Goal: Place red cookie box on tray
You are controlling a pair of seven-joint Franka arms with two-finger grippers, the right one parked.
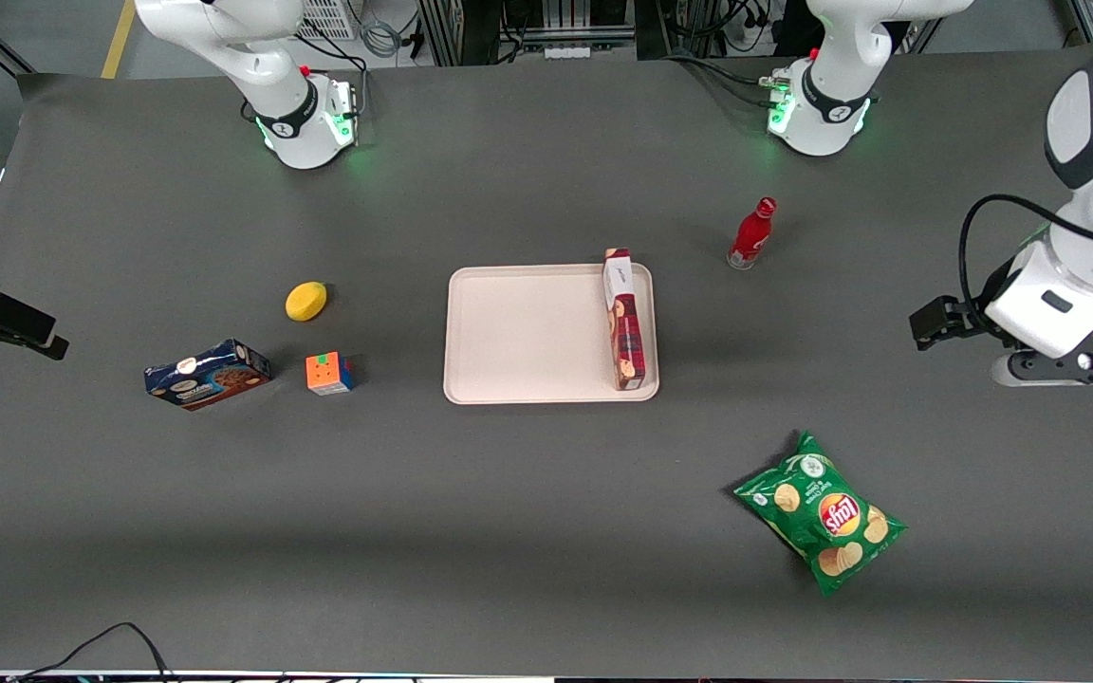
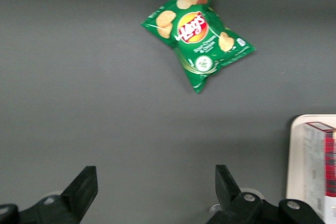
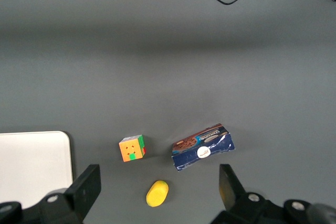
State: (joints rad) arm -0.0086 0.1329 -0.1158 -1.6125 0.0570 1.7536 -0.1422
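Your red cookie box [image 1: 624, 318] stands on edge in the tray [image 1: 518, 332]. The gripper [image 2: 155, 195], fingers spread and holding nothing, hangs well apart. A bump could tip the box.

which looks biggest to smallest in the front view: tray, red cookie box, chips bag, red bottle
1. tray
2. chips bag
3. red cookie box, lying on the tray
4. red bottle
The pincer hangs over the working arm's end of the table, open and empty.

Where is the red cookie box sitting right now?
The long dark-red tartan cookie box lies on the pale pink-beige tray, along the tray edge nearest the working arm, with the open black gripper off the tray, empty.
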